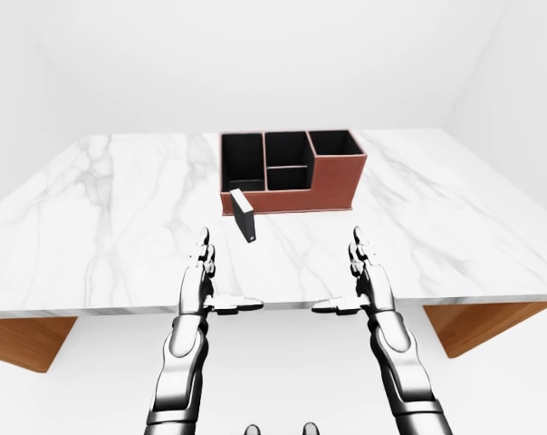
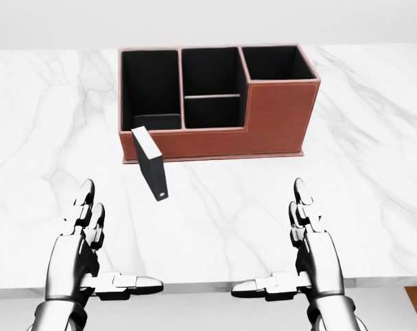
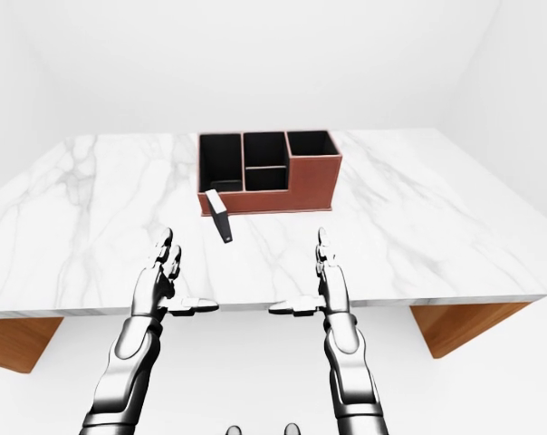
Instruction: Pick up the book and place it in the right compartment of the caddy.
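Note:
A brown caddy (image 2: 277,114) with black compartments stands on the white marble table (image 2: 374,179), in the upper middle of the head view. Its right compartment (image 2: 277,62) is the tallest and holds nothing. A dark book (image 2: 150,164) stands on end, leaning a little, just below the caddy's left compartment. My left hand (image 2: 117,240) and right hand (image 2: 272,240) hover at the bottom of the view over the table's near edge. Both are open with thumbs pointing inward and hold nothing. The book lies above and right of the left hand, well apart from it.
The table's near edge (image 2: 208,284) runs across the bottom of the head view. Wooden supports show under the table at the left (image 1: 24,337) and right (image 1: 473,323) in the left-eye view. White walls surround the table.

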Available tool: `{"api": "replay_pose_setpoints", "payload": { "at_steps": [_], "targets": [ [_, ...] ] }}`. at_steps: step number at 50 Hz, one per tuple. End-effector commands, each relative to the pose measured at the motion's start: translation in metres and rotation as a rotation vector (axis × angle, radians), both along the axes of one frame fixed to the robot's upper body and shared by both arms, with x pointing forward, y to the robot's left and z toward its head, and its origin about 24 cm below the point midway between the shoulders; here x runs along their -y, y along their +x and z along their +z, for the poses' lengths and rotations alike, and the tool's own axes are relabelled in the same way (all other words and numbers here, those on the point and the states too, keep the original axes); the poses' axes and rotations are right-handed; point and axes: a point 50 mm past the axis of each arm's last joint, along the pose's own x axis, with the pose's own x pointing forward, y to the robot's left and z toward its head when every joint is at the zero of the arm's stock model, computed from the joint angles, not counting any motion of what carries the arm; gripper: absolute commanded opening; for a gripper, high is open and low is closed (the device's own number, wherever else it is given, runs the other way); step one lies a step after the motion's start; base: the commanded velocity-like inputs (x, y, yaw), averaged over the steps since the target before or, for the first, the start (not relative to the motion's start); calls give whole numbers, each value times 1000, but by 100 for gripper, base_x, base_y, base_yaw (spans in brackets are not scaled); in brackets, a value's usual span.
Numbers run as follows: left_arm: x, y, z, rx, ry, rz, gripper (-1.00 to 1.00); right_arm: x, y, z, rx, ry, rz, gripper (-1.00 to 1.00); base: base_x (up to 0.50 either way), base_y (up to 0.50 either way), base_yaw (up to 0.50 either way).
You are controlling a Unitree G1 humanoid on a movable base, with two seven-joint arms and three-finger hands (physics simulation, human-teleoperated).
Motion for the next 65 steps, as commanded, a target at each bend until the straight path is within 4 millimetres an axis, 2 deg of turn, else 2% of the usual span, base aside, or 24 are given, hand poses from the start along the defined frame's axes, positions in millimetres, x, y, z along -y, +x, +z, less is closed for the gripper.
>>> {"api": "replay_pose_setpoints", "payload": {
  "at_steps": [1,26,27,29,39,46,56,65],
  "targets": [
    [0,0,0,-1,-1,-1,100,-1,0,-2,1,-8,3,100,33,0,0],
    [1,0,0,-2,-1,-1,100,0,0,-3,-15,0,-2,100,18,9,0],
    [-3,-4,24,78,2,19,100,1,-2,17,56,3,-18,100,12,0,0],
    [-3,-7,33,108,12,24,100,1,-4,23,79,-4,-19,100,12,0,0],
    [2,-11,48,170,39,6,100,-1,-8,34,133,-16,-17,100,16,0,0],
    [-2,-18,66,258,37,23,100,1,-13,46,181,-5,-24,100,18,0,0],
    [-3,-20,71,285,31,31,100,1,-17,55,211,3,-24,100,17,0,0],
    [-2,-20,69,289,30,25,100,0,-18,54,215,0,-21,100,18,0,0]
  ]
}}
